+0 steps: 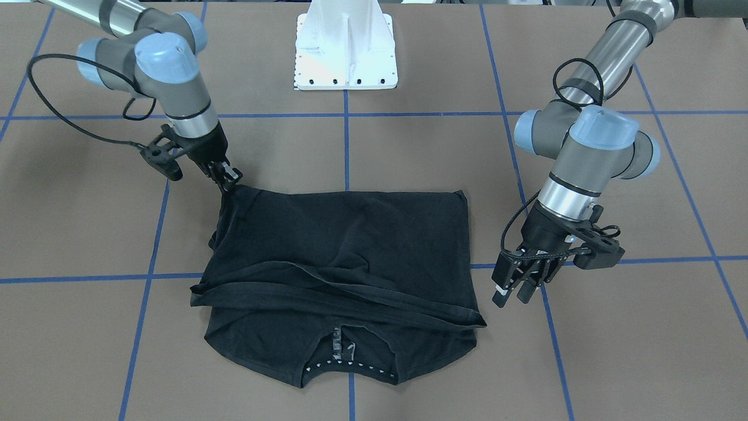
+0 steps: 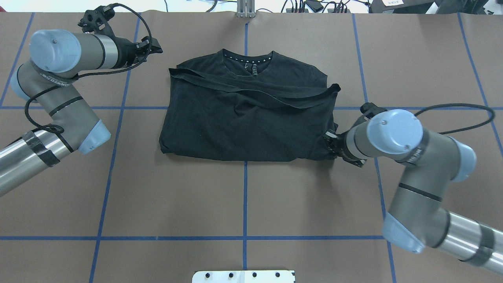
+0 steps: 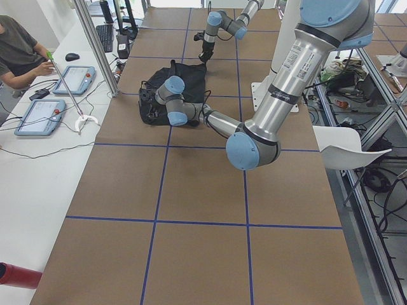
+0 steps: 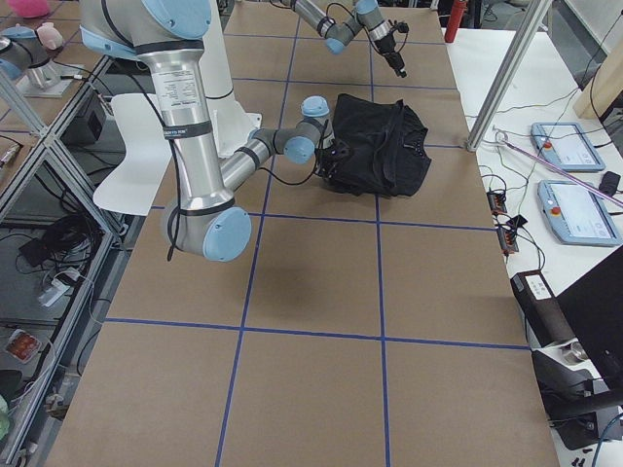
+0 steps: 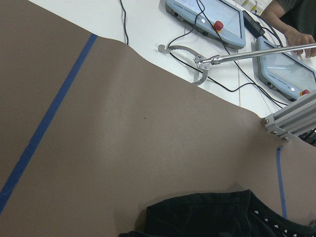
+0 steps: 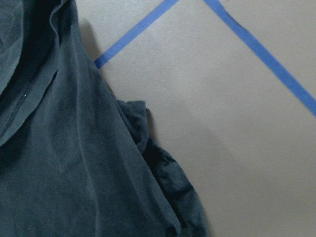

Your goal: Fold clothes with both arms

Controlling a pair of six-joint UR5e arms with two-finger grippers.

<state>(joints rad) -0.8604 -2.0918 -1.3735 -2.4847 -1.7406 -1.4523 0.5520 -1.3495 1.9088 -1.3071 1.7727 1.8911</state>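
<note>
The black T-shirt (image 1: 345, 245) lies folded on the table with its white-dotted neckband (image 1: 350, 367) showing at the operators' side. Its logo is hidden. It also shows in the overhead view (image 2: 243, 118). My right gripper (image 1: 229, 186) is shut on the shirt's corner nearest the robot and holds it a little raised; in the overhead view it (image 2: 328, 144) sits at the shirt's right edge. My left gripper (image 1: 514, 297) is open and empty, hovering beside the shirt's other side, apart from the cloth. In the overhead view it (image 2: 156, 45) is just left of the collar end.
The white bolted pedestal (image 1: 345, 52) stands at the robot's side of the table. Blue tape lines (image 2: 245, 204) cross the brown table. Beyond the far edge are an aluminium post (image 5: 291, 121), cables and operator tablets (image 5: 207, 17).
</note>
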